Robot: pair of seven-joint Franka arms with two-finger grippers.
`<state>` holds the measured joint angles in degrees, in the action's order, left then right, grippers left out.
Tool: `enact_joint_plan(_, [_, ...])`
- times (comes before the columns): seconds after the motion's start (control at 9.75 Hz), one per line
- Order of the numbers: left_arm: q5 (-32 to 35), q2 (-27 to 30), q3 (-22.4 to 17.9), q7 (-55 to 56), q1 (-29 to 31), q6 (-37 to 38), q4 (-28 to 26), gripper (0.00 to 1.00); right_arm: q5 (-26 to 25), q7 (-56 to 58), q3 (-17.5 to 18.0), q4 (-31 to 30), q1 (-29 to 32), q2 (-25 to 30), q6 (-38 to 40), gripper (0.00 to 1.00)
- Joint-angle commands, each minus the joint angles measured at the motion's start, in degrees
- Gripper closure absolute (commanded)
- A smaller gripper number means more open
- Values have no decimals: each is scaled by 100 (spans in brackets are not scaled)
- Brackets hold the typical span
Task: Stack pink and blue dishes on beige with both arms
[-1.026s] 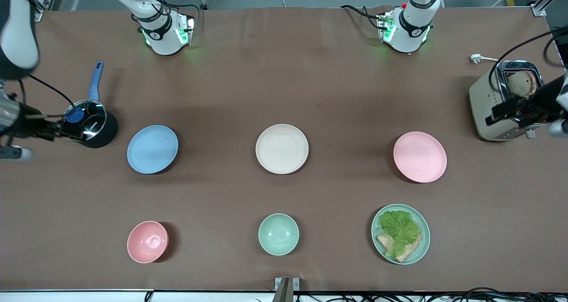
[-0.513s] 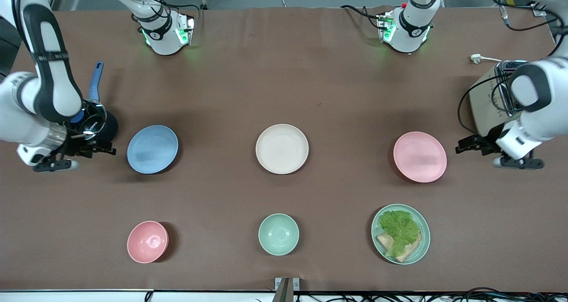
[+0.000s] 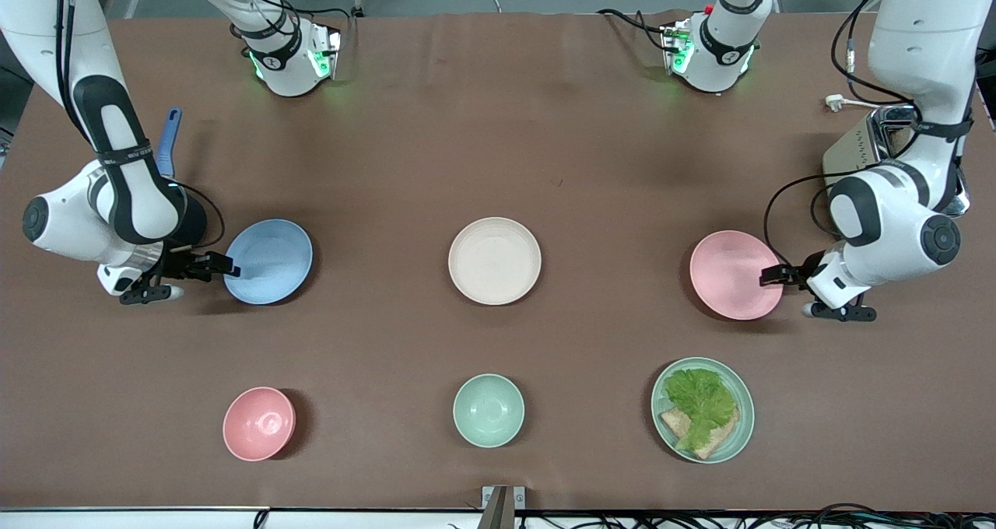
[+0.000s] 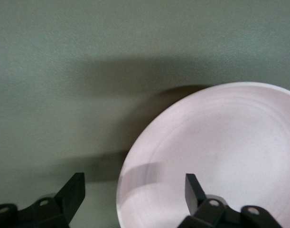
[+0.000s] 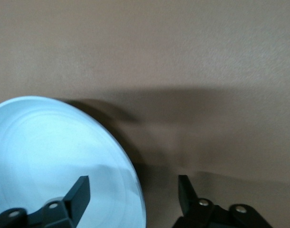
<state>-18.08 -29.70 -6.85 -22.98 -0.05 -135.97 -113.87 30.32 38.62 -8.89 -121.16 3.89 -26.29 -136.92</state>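
Note:
The light blue plate (image 3: 268, 261), the beige plate (image 3: 495, 260) and the pale pink plate (image 3: 736, 275) lie in a row across the table, with the beige one in the middle. My right gripper (image 3: 222, 266) is open at the blue plate's edge toward the right arm's end of the table. In the right wrist view the blue plate (image 5: 54, 152) has its rim between the spread fingers of that gripper (image 5: 133, 191). My left gripper (image 3: 774, 275) is open at the pink plate's outer edge. The pink plate (image 4: 220, 156) has its rim between that gripper's (image 4: 134, 190) fingers.
A dark pot with a blue handle (image 3: 170, 144) is mostly hidden by the right arm. A toaster (image 3: 864, 144) stands by the left arm. Nearer the camera are a pink bowl (image 3: 259, 424), a mint bowl (image 3: 489, 410) and a mint plate (image 3: 748, 404) holding lettuce and bread.
Both arms swung in from the table's ends. The right gripper came from the pot to the blue plate's edge, and the left gripper from the toaster to the pink plate's edge.

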Motion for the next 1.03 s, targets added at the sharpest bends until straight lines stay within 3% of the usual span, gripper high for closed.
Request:
enact_joint_plan(0.0, [-284,-141,-1,-119,-13,-35,32,40,185,154,27,-188,16,107,-55,41])
enact_joint_plan(0.1, [-292,-176,-1,-119,-13,-35,14,58,194,154,27,-188,24,54,-54,44])
enact_joint_plan(0.21, [-284,-194,8,-119,-13,-35,14,78,194,154,36,-197,16,10,-54,57])
enact_joint_plan(0.31, [-284,-150,8,-128,-22,-17,32,91,194,154,27,-206,33,-16,-72,76])
enact_joint_plan(0.41, [-275,-72,0,-137,-22,35,58,98,255,154,36,-206,42,-95,-81,86])
enact_joint_plan(0.51, [-249,68,-1,-137,-13,140,67,100,368,128,27,-188,33,-96,-11,98])
enact_joint_plan(0.72, [-249,734,156,-58,-74,770,49,100,369,84,-8,117,68,-87,583,99])
enact_joint_plan(0.92, [-249,983,883,614,-75,818,14,100,352,66,-384,670,16,-43,1558,99])
